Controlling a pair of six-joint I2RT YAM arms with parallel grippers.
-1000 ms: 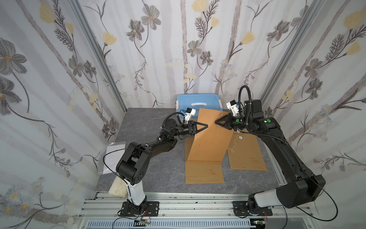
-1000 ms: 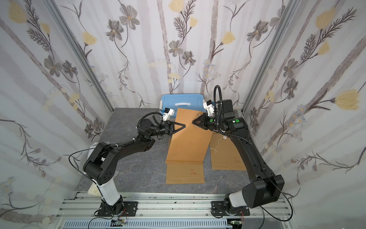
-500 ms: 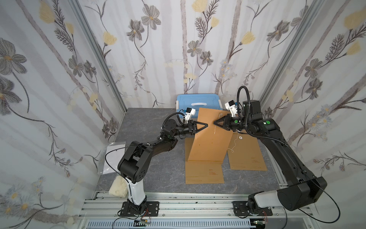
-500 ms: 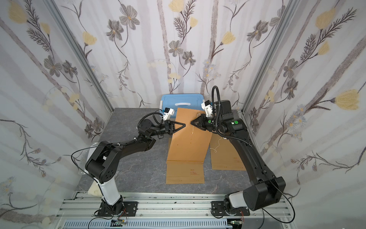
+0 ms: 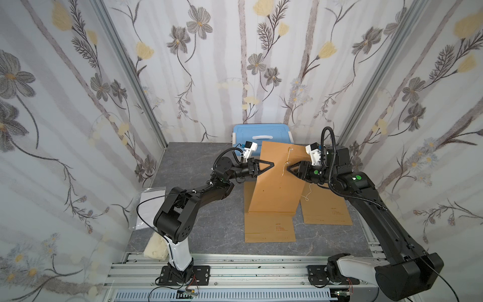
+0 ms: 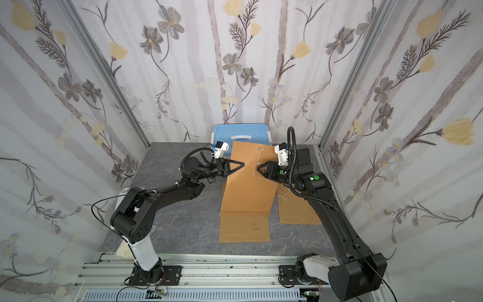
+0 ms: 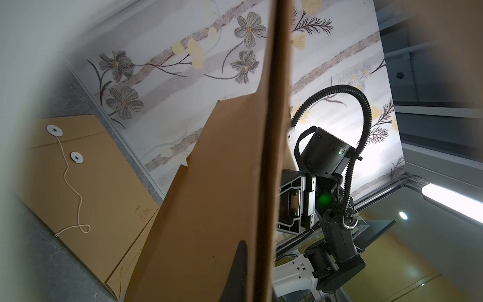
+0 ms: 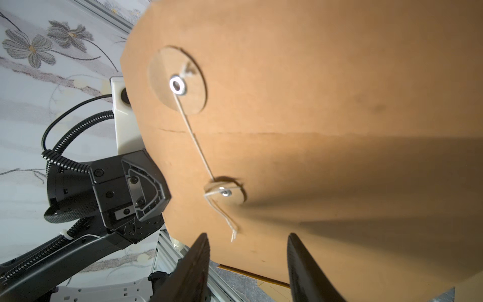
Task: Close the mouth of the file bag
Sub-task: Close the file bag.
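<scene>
Shows the file bag raised steeply off the table, lower end resting there, side edge pinched in the fully closed left gripper. Marks a release: against the frames of a second ago, finds the right gripper parted about halfway, empty, facing the flap. Leaves the string running from the upper disc to the lower disc, apparently hooked round it, frayed tail dangling free just ahead of the jaws. Suggests a first turn laid, with the mouth probably not yet secure. Cannot tell what the held bag contains. Includes a second file bag lying flat beside it, unwound, and a lidded blue box behind, contents hidden.
</scene>
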